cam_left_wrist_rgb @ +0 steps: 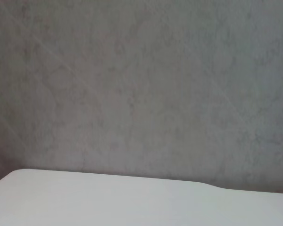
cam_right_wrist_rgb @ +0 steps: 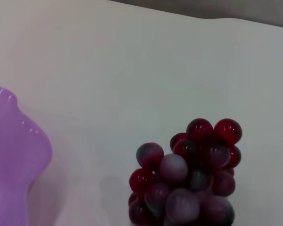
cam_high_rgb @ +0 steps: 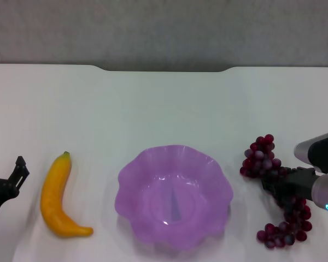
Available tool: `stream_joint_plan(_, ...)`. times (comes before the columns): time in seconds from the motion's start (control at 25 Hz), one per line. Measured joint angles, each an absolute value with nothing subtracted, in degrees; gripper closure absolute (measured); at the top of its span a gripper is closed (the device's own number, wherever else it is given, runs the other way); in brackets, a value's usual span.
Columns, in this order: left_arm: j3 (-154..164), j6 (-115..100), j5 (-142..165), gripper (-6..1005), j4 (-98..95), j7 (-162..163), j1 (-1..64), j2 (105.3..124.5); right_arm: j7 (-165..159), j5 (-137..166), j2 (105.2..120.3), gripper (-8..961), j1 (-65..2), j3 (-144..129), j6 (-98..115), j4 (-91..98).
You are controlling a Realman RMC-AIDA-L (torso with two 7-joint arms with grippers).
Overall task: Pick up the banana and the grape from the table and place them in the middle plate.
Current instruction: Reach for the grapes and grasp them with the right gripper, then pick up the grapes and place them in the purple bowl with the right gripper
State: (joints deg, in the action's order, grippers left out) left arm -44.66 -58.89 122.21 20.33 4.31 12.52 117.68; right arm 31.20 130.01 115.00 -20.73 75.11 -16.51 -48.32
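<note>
— Black metal at the near left edge: how much of the left gripper (cam_high_rgb: 13, 177) shows?

— Only part; the arm is cut off by the frame. Its fingers stand wide apart, holding nothing, just left of the banana (cam_high_rgb: 59, 197). Its own wrist view shows only a grey wall and the white surface (cam_left_wrist_rgb: 108, 202).

— And the banana?

— Smooth, yellow-orange, curved, dark tip pointing away from the robot. It lies on the surface (cam_high_rgb: 164, 103), left of the middle plate (cam_high_rgb: 174, 196), apart from it.

— The plate?

— Translucent light purple with a wavy, scalloped rim. The right wrist view catches only one edge of the plate (cam_right_wrist_rgb: 14, 155).

— Then the right side?

— The grape (cam_high_rgb: 276, 191), a long bunch of dark red-purple berries, lies just right of the plate. The right gripper (cam_high_rgb: 277, 185) sits across its middle, hiding that part. Whether the fingers are closed on it, I cannot tell. The right wrist view shows only the far end of the grape (cam_right_wrist_rgb: 186, 181), its lower part cut off.
</note>
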Motion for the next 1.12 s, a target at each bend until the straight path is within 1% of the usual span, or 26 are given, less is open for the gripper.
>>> stream_joint_plan(0.04, -44.7, -58.9, 122.2, 112, 20.3, 4.3, 12.5, 117.68, 31.3, 130.0, 114.98, 183, -20.6, 75.0, -16.2, -48.3)
stream_joint_plan(0.16, -44.9, -58.9, 122.2, 112, 20.4, 4.3, 12.4, 117.68, 31.3, 129.9, 114.99, 328, -19.9, 74.4, -14.3, -48.0)
stream_joint_plan(0.36, -45.0, -58.9, 122.2, 112, 20.3, 4.3, 12.4, 117.68, 31.2, 129.5, 115.05, 379, -19.3, 73.5, -12.0, -47.4)
stream_joint_plan(0.8, -45.0, -58.9, 122.2, 112, 20.5, 4.3, 12.4, 117.62, 30.9, 129.4, 115.05, 431, -18.1, 72.3, -7.8, -46.8)
stream_joint_plan(1.12, -45.1, -58.9, 122.2, 112, 20.4, 4.3, 12.4, 117.64, 30.8, 129.4, 115.05, 494, -17.9, 72.2, -7.4, -46.8)
